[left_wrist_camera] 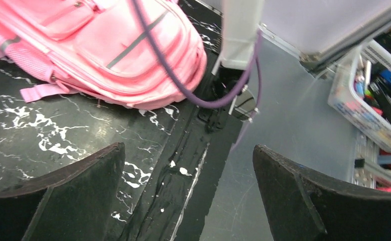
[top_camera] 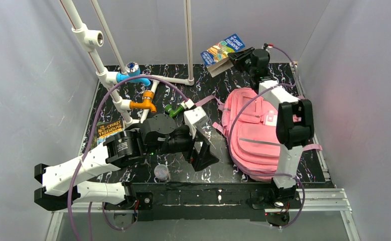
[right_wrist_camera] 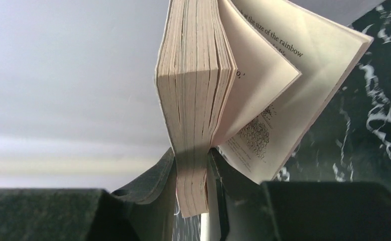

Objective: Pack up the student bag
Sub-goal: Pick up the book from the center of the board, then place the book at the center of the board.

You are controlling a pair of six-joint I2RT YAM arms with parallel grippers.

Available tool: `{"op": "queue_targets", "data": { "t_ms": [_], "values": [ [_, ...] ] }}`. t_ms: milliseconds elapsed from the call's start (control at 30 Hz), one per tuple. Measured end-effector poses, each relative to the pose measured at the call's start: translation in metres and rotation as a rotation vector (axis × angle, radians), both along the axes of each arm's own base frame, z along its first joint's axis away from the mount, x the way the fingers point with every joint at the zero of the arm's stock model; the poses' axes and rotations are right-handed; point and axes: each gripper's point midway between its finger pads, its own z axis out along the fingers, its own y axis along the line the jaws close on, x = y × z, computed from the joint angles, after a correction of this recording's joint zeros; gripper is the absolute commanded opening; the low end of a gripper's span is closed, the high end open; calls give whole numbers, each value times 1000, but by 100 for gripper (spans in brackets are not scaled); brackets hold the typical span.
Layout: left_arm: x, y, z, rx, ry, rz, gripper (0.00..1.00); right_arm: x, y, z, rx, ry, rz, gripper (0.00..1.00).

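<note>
One large pink fabric backpack [top_camera: 256, 135] lies flat on the right side of the black marbled surface [left_wrist_camera: 32, 125]. Right gripper [right_wrist_camera: 193, 168] pinches a thick colourful-covered paperback book [right_wrist_camera: 198, 100] by its pages, just beyond the backpack's far end. Left gripper [left_wrist_camera: 187, 150] is spread wide and empty, near the backpack.

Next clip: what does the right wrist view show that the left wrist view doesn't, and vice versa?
Only right wrist: the right claw shut on the page block of a paperback, with loose pages fanning open to show printed text. Only left wrist: the left claw wide open with nothing between its fingers, the pink student bag lying on the table, a purple cable, and a clear bin off to the right. Both: the black marbled table.
</note>
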Motion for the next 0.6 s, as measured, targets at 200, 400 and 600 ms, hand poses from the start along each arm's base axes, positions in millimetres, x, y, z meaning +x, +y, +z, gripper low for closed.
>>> {"op": "queue_targets", "data": {
  "t_ms": [200,400,600],
  "values": [
    [15,-3,24,-6,21,100,98,-99,15,66,-188,-115,271,1],
    [16,-12,63,-69,65,121,98,-236,8,79,-394,-139,510,1],
    [38,-57,76,-11,38,138,98,-352,-16,83,-501,-146,603,1]
  ]
}}
